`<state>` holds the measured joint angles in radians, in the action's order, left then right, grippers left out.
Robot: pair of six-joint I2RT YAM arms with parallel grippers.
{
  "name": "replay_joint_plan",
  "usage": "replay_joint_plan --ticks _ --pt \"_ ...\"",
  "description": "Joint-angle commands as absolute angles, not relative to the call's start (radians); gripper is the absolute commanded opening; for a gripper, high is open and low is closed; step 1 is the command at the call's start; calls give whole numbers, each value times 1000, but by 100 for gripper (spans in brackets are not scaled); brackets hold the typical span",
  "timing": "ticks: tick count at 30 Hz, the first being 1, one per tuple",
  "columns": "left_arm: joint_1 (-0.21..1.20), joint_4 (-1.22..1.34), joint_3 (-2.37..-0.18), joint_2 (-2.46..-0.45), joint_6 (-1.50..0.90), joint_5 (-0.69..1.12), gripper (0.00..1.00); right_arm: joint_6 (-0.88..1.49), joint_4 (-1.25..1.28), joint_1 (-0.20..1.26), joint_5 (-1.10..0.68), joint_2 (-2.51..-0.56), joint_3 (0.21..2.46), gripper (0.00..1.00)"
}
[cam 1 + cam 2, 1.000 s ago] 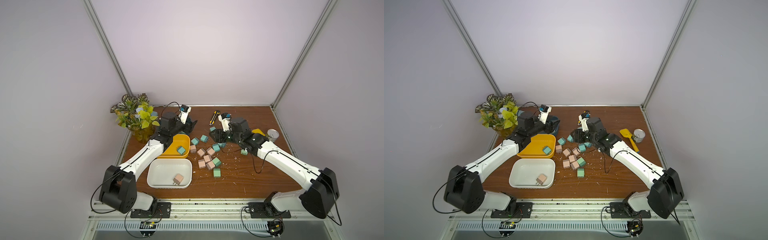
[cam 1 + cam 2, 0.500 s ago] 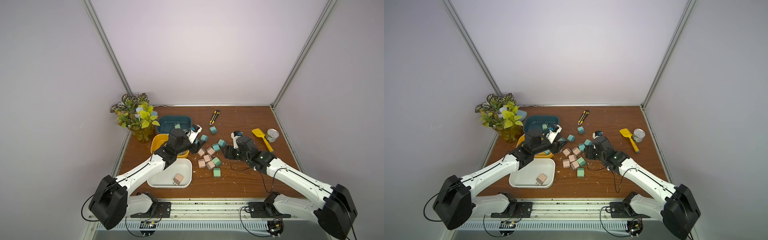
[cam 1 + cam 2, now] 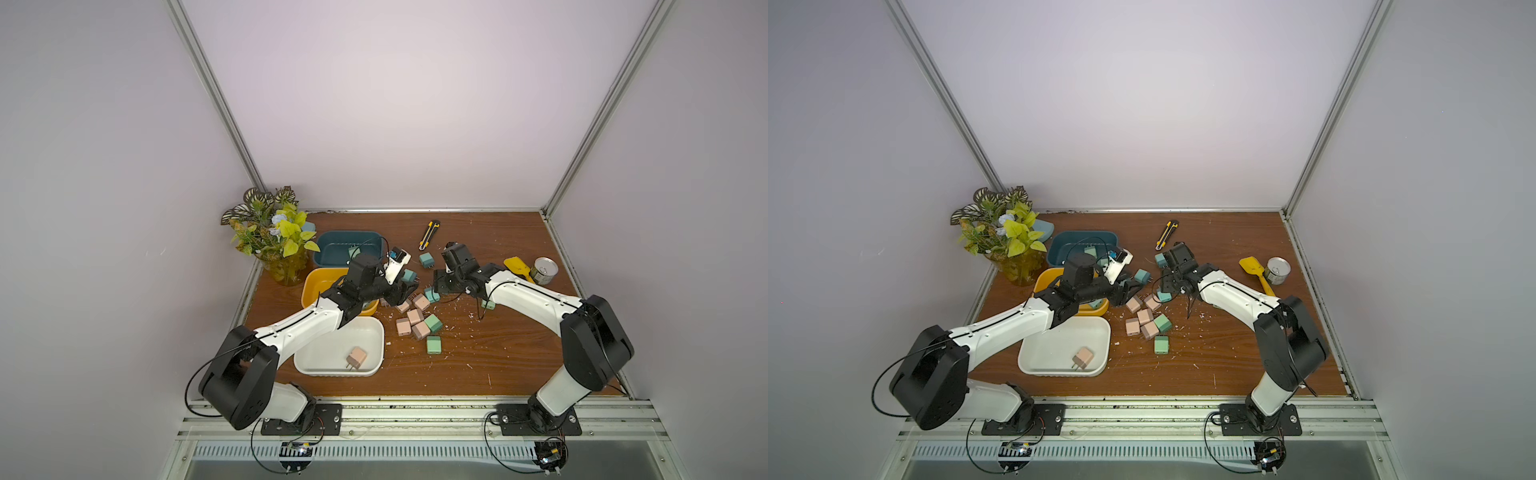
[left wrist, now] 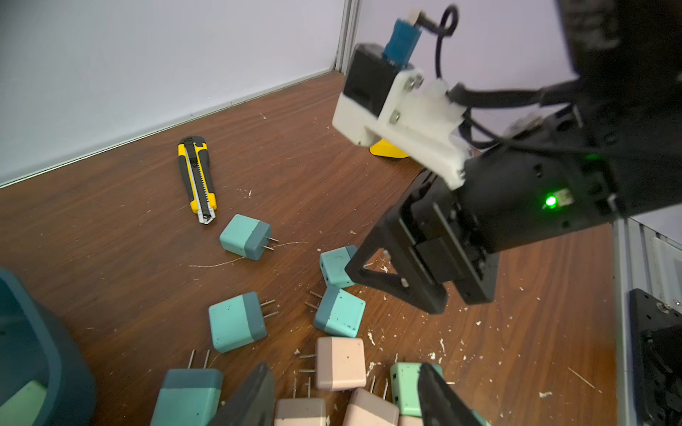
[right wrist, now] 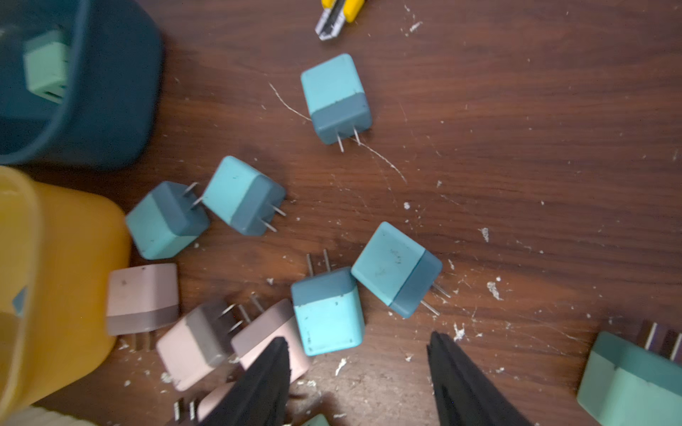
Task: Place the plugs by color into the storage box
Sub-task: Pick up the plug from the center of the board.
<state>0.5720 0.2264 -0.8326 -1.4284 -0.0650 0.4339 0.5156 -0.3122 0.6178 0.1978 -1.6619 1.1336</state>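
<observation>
So the plugs point(image 3: 414, 316) are mostly heaped dead centre of the table point(image 3: 519, 353), with a few teal strays off the heap's 12 o'clock side. One pink plug point(image 3: 356, 357) is already in the white tray point(image 3: 328, 353) at 7 o'clock. A mint one sits in the blue tub point(image 3: 328, 241) at 11. The yellow tub point(image 3: 309, 282) at 10 is mostly hidden by the arm.

My guess on handling: these are light, hard plastic cubes with smooth, slightly slick sides, so nothing squishy. The thin prongs look bendy, so I'd pinch across two flat opposite faces of the body and stay off the metal. They're packed tight, so a neighbour could get dragged along.

Left gripper point(image 4: 348, 396) has its jaws spread and empty, hovering over the pink ones at the heap's 9 o'clock edge. That arm reaches in from 7 o'clock, low across the tray and yellow tub, with the wrist tipped down.

Right gripper point(image 5: 356, 387) is also spread with nothing in it, and a teal plug point(image 5: 328, 317) lies just ahead of its tips. That arm stretches in from 5 o'clock with the forearm low, pointing at the heap's 1 o'clock corner.
</observation>
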Motion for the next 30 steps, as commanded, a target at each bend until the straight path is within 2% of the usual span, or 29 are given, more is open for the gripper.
replay_joint_plan --ticks 1,6,12,18,30 --pt "578 251 -911 -1476 -106 445 63 501 -292 603 232 -1665 1165 68" --pt "579 281 -982 -1560 -177 506 60 522 -240 581 261 -1739 1170 74" --pt "579 312 -949 -1564 -220 533 60 543 -226 581 287 -1834 1200 74" --pt "579 318 -944 -1571 -240 549 61 553 -149 580 285 -1845 1152 74" --pt "577 305 -948 -1577 -264 574 61 534 -144 583 253 -1838 1111 64"
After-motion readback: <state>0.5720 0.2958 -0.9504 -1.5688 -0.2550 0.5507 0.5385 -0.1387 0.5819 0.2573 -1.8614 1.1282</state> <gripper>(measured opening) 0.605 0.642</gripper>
